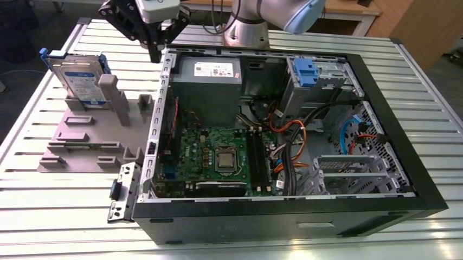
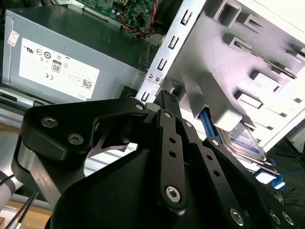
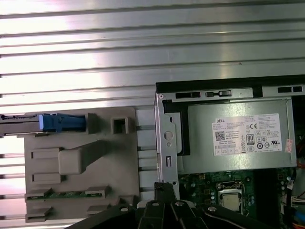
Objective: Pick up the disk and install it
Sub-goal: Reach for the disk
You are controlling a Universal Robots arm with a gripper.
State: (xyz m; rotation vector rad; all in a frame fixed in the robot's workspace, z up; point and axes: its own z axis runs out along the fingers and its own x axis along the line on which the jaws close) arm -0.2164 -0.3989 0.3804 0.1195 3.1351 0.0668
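The disk (image 1: 75,79) stands on edge in a grey holder (image 1: 81,142) on the slatted table, at the exterior view's left of the open computer case (image 1: 405,162). It is silver, with a white-and-blue label and blue side rails. In the first wrist view the disk (image 3: 24,123) is edge-on with its blue rail showing. In the second wrist view the disk (image 2: 248,143) sits behind a grey post. My gripper (image 1: 155,54) hangs above the case's back left corner, to the right of the disk and apart from it. The black fingers meet at the tip (image 2: 167,98), shut on nothing.
A grey power-supply box (image 1: 207,81) with a white sticker fills the case's back left. The motherboard (image 1: 217,157) lies below it. A blue latch piece (image 1: 305,73) and a metal drive cage (image 1: 351,173) sit at the case's right, with loose cables (image 1: 289,135) between.
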